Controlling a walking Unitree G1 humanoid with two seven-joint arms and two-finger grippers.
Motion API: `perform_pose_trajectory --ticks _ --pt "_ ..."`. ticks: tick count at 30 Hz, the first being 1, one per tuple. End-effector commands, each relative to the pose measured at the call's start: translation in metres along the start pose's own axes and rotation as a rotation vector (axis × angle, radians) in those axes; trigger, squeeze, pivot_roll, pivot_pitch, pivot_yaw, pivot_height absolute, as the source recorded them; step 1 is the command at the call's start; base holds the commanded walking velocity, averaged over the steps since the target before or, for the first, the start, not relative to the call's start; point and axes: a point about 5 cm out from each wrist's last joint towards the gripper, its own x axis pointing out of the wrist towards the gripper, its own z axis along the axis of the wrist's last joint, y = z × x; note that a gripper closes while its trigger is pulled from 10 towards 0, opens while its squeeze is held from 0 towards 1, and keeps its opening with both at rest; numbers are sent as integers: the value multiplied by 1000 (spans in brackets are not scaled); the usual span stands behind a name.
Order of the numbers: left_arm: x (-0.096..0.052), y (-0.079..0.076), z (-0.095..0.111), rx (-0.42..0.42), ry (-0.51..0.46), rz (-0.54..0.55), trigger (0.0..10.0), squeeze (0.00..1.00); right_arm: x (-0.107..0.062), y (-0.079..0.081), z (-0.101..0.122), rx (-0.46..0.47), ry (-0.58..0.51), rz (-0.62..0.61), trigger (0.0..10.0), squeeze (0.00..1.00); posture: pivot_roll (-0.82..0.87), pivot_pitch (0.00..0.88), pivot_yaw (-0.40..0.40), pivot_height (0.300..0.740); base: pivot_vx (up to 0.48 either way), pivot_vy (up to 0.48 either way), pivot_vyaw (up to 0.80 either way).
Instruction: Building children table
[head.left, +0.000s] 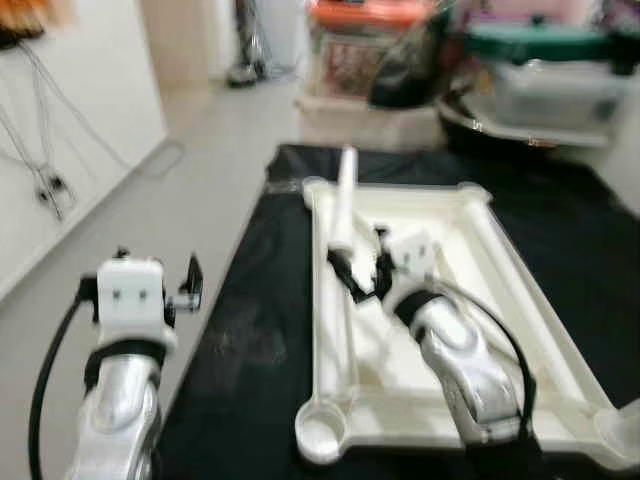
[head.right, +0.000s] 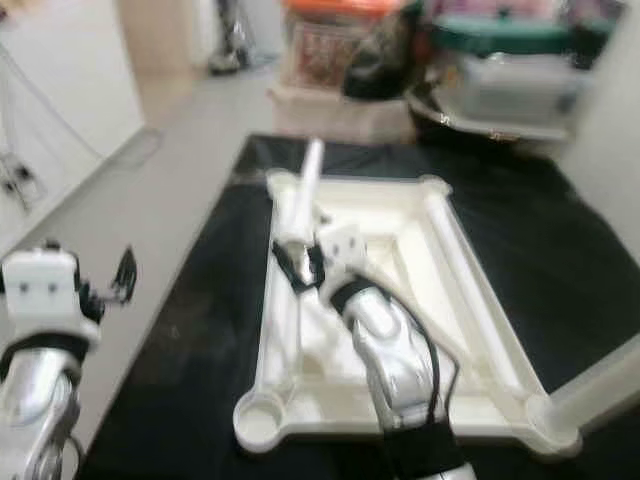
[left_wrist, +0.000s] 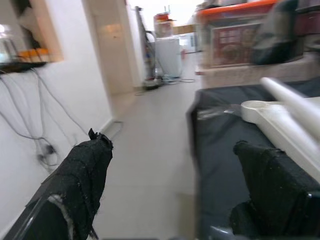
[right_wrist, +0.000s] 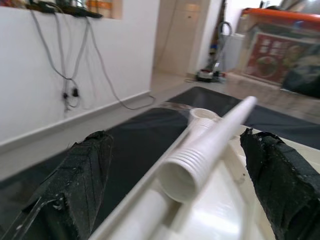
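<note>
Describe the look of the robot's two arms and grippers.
Both arms are shiny silver with a black band below a white boxy wrist block. The left gripper and right gripper each have two long black, rough-textured fingers. A black cable loops beside each forearm.

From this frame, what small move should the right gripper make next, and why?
Probably close the fingers. The right gripper is open with its fingers either side of the white table leg, whose threaded end faces the wrist camera, above the upturned white tabletop. The left gripper idles off to the side.
</note>
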Motion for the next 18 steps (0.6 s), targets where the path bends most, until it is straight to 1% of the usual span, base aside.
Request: perform_pose_trajectory --ticks 1,2,4,6,10,14,16,18 --pt "0 4 -6 -2 29 22 10000 0 1 1 0 17 12 9 10000 0 75 0 -87 740 0 0 0" --pt "0 5 -7 -1 32 23 10000 0 1 1 0 18 12 10 10000 0 75 0 -87 740 0 0 0" --pt "0 4 -9 -1 38 22 10000 0 2 0 -1 25 18 6 10000 0 78 0 -93 740 0 334 0" --pt "0 3 -11 -7 44 18 10000 0 2 0 -3 35 27 3 10000 0 78 0 -93 740 0 480 0" --pt "0 1 -12 -8 43 9 10000 0 2 1 -5 26 34 2 10000 0 78 0 -89 740 0 480 0" --pt "0 -1 -13 6 40 -6 10000 0 2 -1 -5 21 37 -5 10000 0 78 0 -89 740 0 480 0" --pt "0 -1 -13 -2 36 -4 10000 0 2 -2 -6 25 45 -15 10000 0 76 0 -83 740 0 330 0" --pt "1 -1 -12 10 26 -8 10000 0 3 -3 -8 30 58 -24 10000 0 76 0 -82 740 0 0 0"
